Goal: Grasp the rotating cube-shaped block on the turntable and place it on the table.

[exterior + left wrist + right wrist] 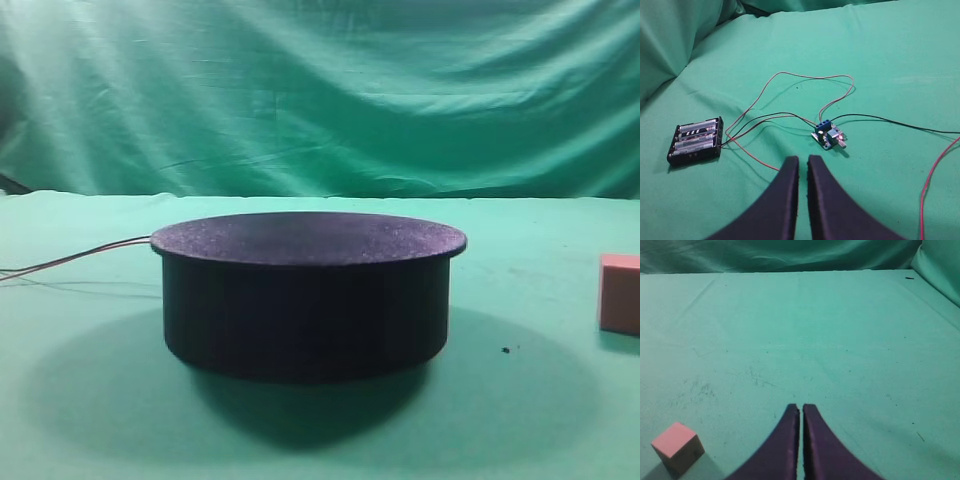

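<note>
On the green-clothed surface (90, 420) in the exterior high view, the black turntable (305, 295) stands in the middle with its flat speckled top bare, thin wires (75, 258) leading off its left side. The pink cube-shaped block (621, 293) sits on the cloth at the right edge of that view, well apart from the turntable and cut off by the frame. Only the right wrist view shows the whole block (678, 446), resting on the cloth to the lower left of the right end effector (801, 410), whose dark fingers are pressed together with nothing between them. Only the left wrist view shows where the wires (790, 95) run: to a small blue circuit board (828, 136) and to a black battery holder (696, 141) with cylindrical cells lying side by side in it. The left end effector (803, 162) hangs above the cloth near them, its fingers nearly together and holding nothing.
</note>
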`<state>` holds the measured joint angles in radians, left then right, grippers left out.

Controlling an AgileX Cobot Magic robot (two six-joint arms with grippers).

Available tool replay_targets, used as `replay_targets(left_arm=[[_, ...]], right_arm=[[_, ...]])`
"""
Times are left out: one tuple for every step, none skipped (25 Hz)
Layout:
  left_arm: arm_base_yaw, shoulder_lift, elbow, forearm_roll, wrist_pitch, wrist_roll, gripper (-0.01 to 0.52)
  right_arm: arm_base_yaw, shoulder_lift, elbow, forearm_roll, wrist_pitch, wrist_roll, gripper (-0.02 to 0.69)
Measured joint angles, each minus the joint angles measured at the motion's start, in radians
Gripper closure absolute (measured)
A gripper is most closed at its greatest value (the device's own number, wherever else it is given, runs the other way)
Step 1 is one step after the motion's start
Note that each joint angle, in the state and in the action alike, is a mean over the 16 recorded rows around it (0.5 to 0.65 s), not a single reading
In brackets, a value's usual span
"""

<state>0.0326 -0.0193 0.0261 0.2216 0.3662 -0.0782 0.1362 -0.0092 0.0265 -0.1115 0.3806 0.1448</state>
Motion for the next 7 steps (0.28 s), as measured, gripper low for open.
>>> replay_targets(left_arm=[[0.000, 0.000, 0.000, 0.000, 0.000, 0.000, 0.514], [0.000, 0.000, 0.000, 0.000, 0.000, 0.000, 0.514], [0.000, 0.000, 0.000, 0.000, 0.000, 0.000, 0.514], [0.000, 0.000, 0.000, 0.000, 0.000, 0.000, 0.514], [0.000, 0.000, 0.000, 0.000, 0.000, 0.000, 0.514], [0.000, 0.000, 0.000, 0.000, 0.000, 0.000, 0.514], [0.000, 0.000, 0.000, 0.000, 0.000, 0.000, 0.514]], right_arm=[[0.000, 0.000, 0.000, 0.001, 0.003, -0.001, 0.665], [0.000, 0.000, 0.000, 0.001, 0.005, -0.002, 0.665], [0.000, 0.000, 0.000, 0.002, 0.006, -0.003, 0.665], [0.000, 0.000, 0.000, 0.002, 0.006, -0.004, 0.665], [0.000, 0.000, 0.000, 0.002, 0.006, -0.005, 0.665], [0.000, 0.000, 0.000, 0.002, 0.006, -0.005, 0.665], [0.000, 0.000, 0.000, 0.002, 0.006, -0.005, 0.665]])
